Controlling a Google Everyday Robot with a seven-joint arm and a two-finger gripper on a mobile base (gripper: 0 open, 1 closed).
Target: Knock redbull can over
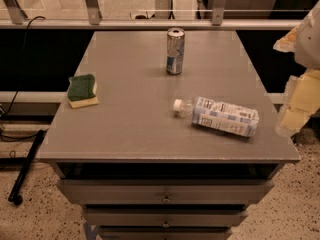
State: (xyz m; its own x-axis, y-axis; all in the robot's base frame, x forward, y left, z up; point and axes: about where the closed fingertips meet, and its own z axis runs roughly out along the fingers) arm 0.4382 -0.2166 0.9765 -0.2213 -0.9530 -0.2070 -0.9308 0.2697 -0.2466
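Currently, redbull can point(175, 50) position: upright at the far centre of the desk point(140, 134), standing alone.
Claw point(298, 104) position: mine, off the desk's right edge, near the lying bottle point(222, 116), well apart from the can.
Claw state: fully open.
Can handling: I judge it light, stiff, smooth; tall and narrow, so it tips readily.
Contact point: I advise a sideways push high on the wall, near the rim; no grip needed.
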